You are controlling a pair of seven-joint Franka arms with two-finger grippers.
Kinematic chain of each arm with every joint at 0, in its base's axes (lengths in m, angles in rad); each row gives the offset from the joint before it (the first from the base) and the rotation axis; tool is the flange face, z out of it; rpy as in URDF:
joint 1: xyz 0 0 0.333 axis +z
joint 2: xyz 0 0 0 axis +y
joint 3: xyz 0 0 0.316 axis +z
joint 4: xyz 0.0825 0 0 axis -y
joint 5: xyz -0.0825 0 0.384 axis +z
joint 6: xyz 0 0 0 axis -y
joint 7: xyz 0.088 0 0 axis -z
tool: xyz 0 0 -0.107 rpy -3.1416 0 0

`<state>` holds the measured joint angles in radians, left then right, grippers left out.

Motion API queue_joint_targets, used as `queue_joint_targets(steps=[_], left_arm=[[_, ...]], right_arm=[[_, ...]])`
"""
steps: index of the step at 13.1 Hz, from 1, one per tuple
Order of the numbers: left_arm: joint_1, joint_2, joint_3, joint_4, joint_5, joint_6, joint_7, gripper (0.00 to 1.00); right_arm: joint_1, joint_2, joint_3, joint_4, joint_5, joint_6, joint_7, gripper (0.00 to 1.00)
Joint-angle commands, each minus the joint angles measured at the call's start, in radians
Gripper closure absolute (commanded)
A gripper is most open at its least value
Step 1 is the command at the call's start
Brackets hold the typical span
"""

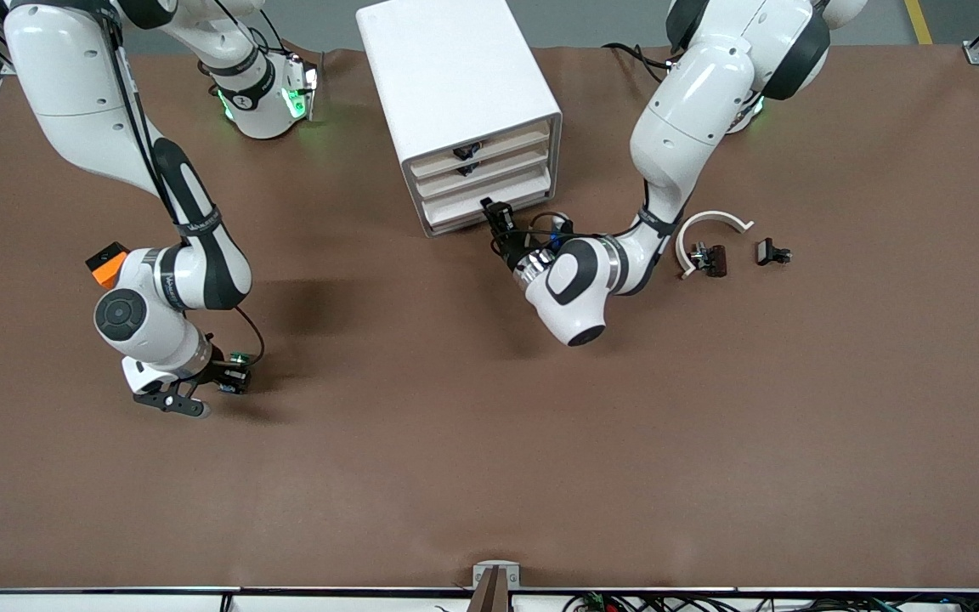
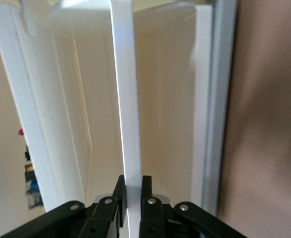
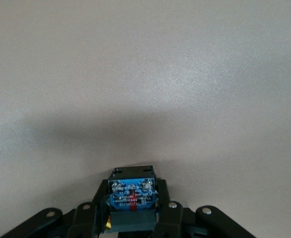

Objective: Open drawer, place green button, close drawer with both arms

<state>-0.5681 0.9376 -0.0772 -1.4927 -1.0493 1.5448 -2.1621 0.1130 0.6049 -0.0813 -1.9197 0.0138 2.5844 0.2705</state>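
Observation:
The white four-drawer cabinet [image 1: 455, 76] stands at the robots' side of the table. My left gripper [image 1: 489, 211] is at the top lip of its lowest drawer [image 1: 455, 218], which has a cream front and no knob. In the left wrist view the gripper [image 2: 132, 186] is shut on the drawer's thin white edge [image 2: 128, 124]. My right gripper [image 1: 216, 384] is low over the table toward the right arm's end, closing on the button [image 1: 237, 374]. In the right wrist view the gripper [image 3: 132, 210] is closing on the button's blue-labelled body [image 3: 132, 197].
An orange-and-black block [image 1: 107, 263] lies beside the right arm's forearm. A white curved piece [image 1: 710, 228] and two small black clip parts [image 1: 708, 259] [image 1: 772, 252] lie toward the left arm's end. The two upper drawers carry black knobs [image 1: 462, 153].

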Motion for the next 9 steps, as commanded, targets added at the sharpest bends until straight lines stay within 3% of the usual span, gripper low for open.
queue_joint_targets(steps=[1, 4, 8, 9], left_arm=[[0.005, 0.035, 0.031, 0.080, -0.017, 0.003, -0.013, 0.87], [0.005, 0.037, 0.062, 0.115, -0.015, 0.003, -0.007, 0.87], [0.019, 0.033, 0.105, 0.140, -0.014, 0.003, -0.005, 0.86], [0.023, 0.033, 0.106, 0.143, -0.014, 0.003, 0.010, 0.81]], right_arm=[[0.010, -0.001, 0.000, 0.013, -0.003, -0.029, 0.051, 1.00], [0.039, -0.033, 0.000, 0.034, -0.002, -0.097, 0.104, 1.00], [0.144, -0.134, 0.002, 0.034, -0.002, -0.251, 0.321, 1.00], [0.184, -0.164, 0.000, 0.030, -0.002, -0.282, 0.391, 1.00]])
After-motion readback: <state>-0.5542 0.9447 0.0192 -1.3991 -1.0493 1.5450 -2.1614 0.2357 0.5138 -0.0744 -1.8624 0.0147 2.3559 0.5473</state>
